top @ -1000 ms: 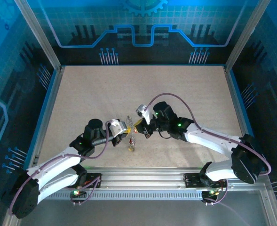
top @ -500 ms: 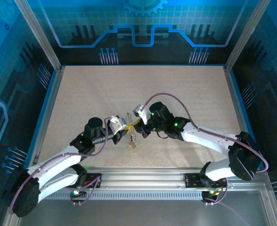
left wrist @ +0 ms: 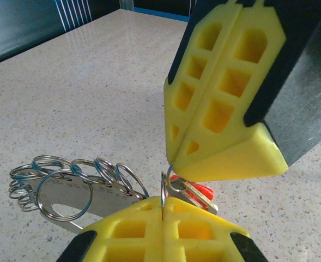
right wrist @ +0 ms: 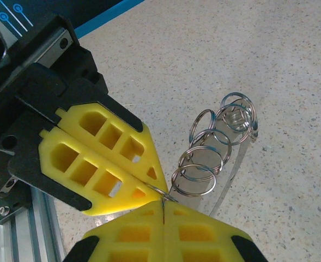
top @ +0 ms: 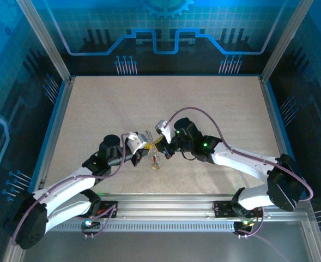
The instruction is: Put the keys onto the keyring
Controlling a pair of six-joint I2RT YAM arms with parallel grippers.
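- The left gripper [left wrist: 163, 203] has its fingers pressed together on the keyring [left wrist: 163, 188], which stands edge-on in the seam between the tips.
- The right gripper [right wrist: 163, 210] is likewise closed, with the same thin loop [right wrist: 159, 191] caught at its tips.
- The two pairs of fingertips meet tip to tip, and the keyring bridges them.
- A red-headed key [left wrist: 197, 192] sits just beyond the left tips and under the right tips [left wrist: 174, 164]; its long axis runs sideways across the left fingers.
- A row of rings [right wrist: 212, 144] on a flat metal strip [right wrist: 234, 164] stretches lengthwise away from the right tips; from the left tips it runs off to one side.
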